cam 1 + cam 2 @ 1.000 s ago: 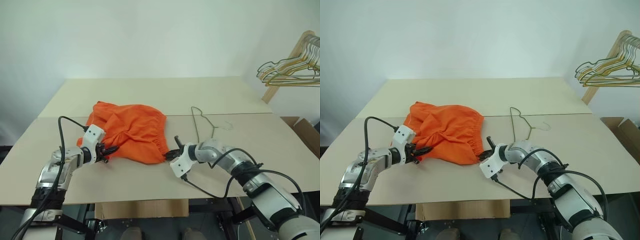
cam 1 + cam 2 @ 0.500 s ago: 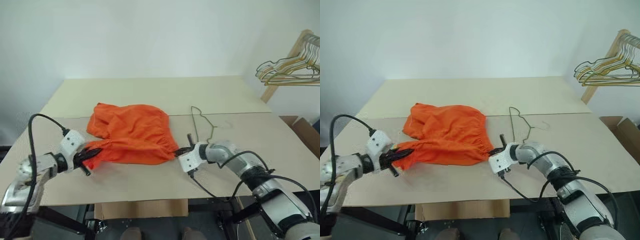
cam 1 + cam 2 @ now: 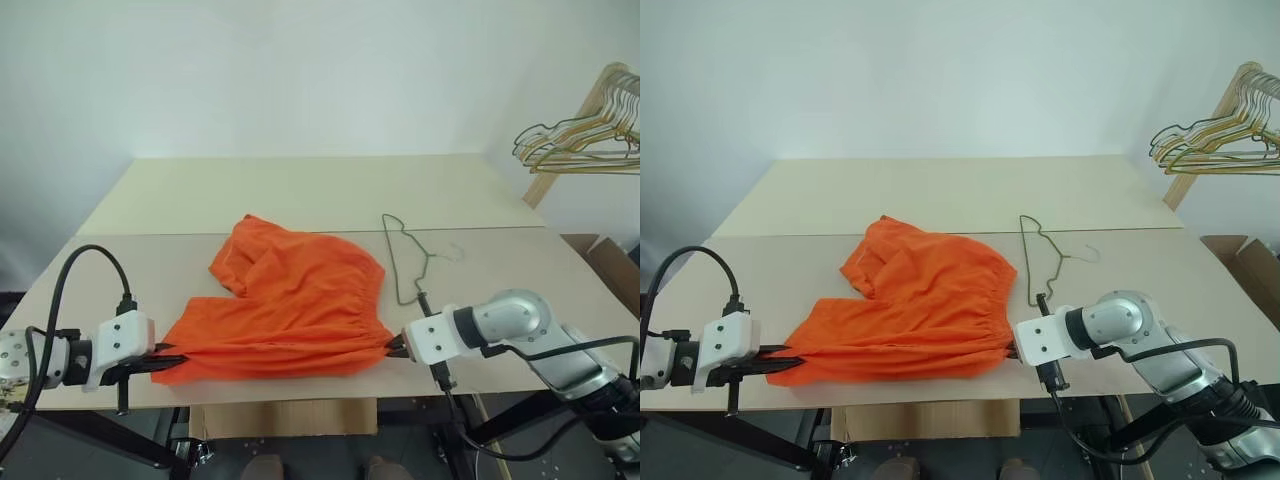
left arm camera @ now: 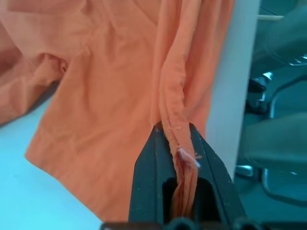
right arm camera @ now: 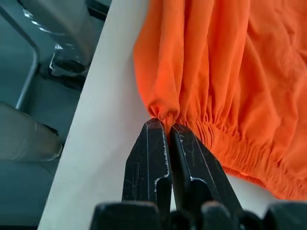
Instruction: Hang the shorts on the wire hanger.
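Since a second ago we drag the shorts [image 3: 290, 315] toward the table [image 3: 300, 190] edge, both grippers [image 4: 175, 139] [image 5: 165, 125] clamped on fabric, risking snagging the nearby wire hanger [image 3: 405, 255].

No legible text, brand, number or sign was found on any surface inspected.
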